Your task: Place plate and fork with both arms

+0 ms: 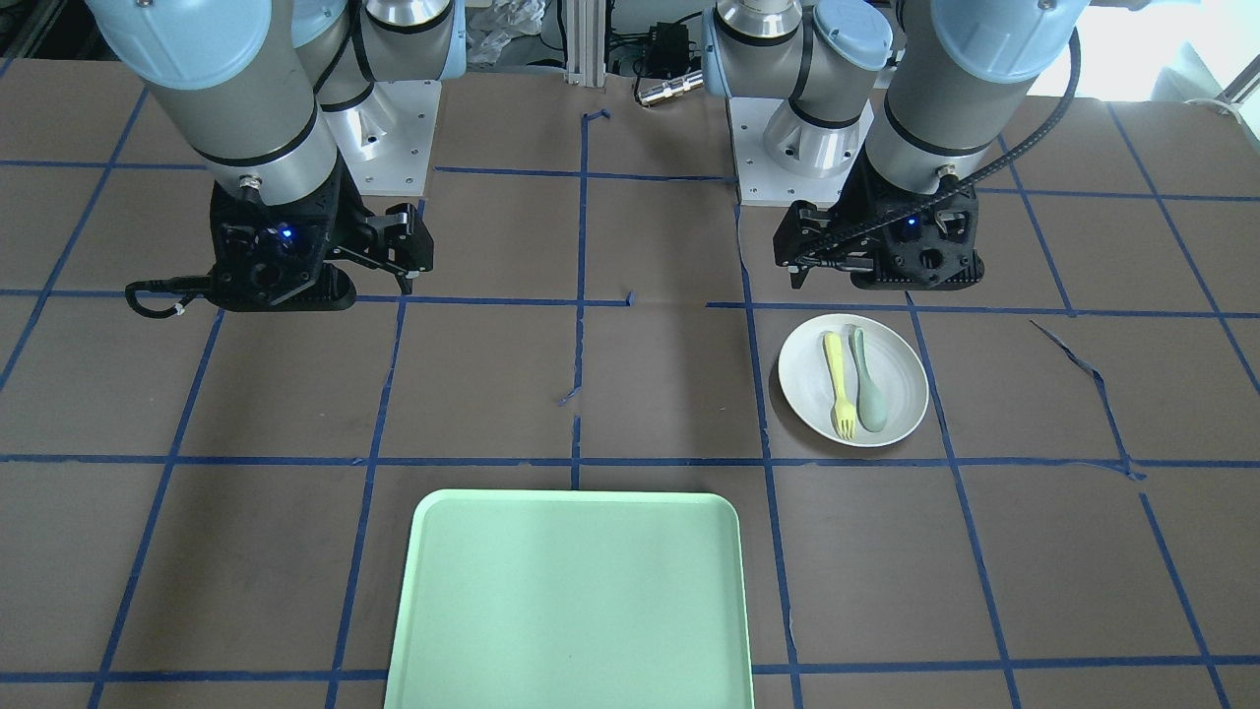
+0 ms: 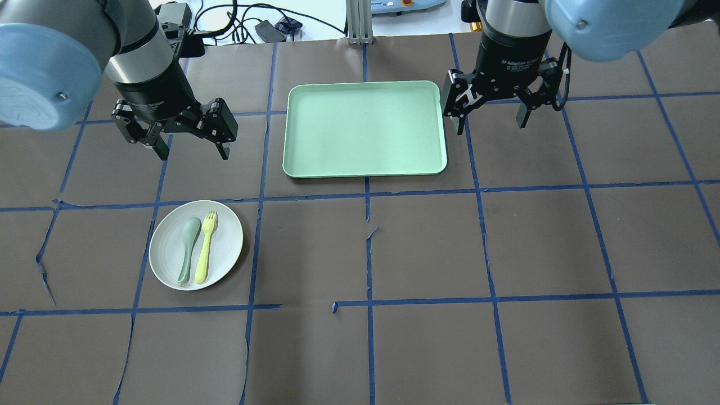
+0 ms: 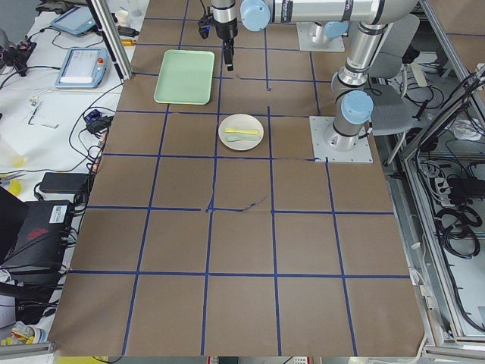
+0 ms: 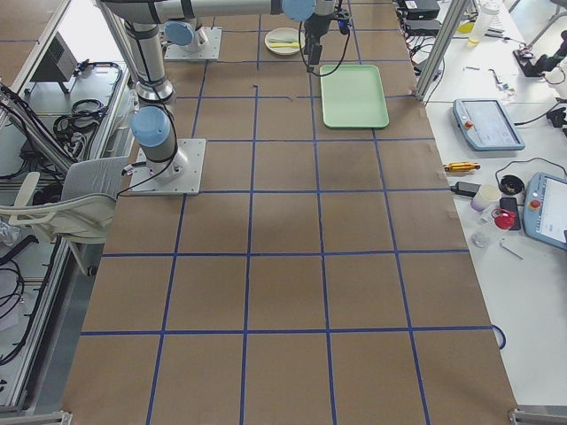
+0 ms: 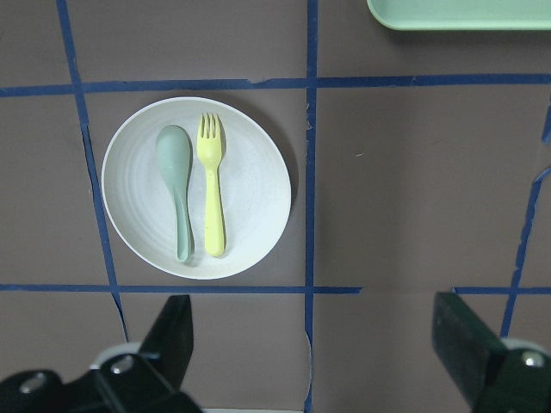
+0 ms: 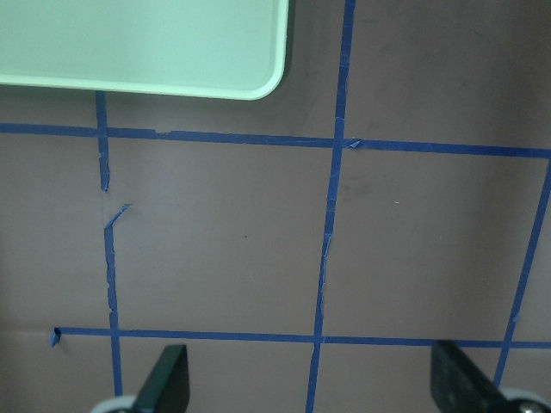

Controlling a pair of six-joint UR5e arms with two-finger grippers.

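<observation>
Seen from overhead, my left fingers (image 2: 222,143) are spread wide apart and grasp nothing; they hang above the brown surface (image 2: 427,247) toward its 10 o'clock area. My right fingers (image 2: 523,115) are also spread wide and empty, and they hang toward 1 o'clock of the surface, just beside the 3 o'clock edge of a pale green rectangular tray (image 2: 365,129). The tray lies flat at 12 o'clock of the surface with nothing in it. The round off-white plate (image 2: 169,247) rests on the surface at about 8 o'clock from its middle, well apart from the tray and at 6 o'clock from my left fingers, which do not touch it. The pale yellow fork (image 2: 205,250) lies flat inside the plate, its tines toward 12 o'clock and its handle toward 6 o'clock. A grey-green spoon (image 2: 187,247) lies in the same plate just beside the fork, on its 9 o'clock side, with its bowl toward 12 o'clock; the two run nearly parallel. Blue tape lines (image 2: 489,247) divide the surface into squares, and the plate sits within one square, close to the line at its 3 o'clock side. In my left wrist view the plate fills the 10 o'clock part of the picture, and my two dark fingertips show at the bottom corners, far apart.
</observation>
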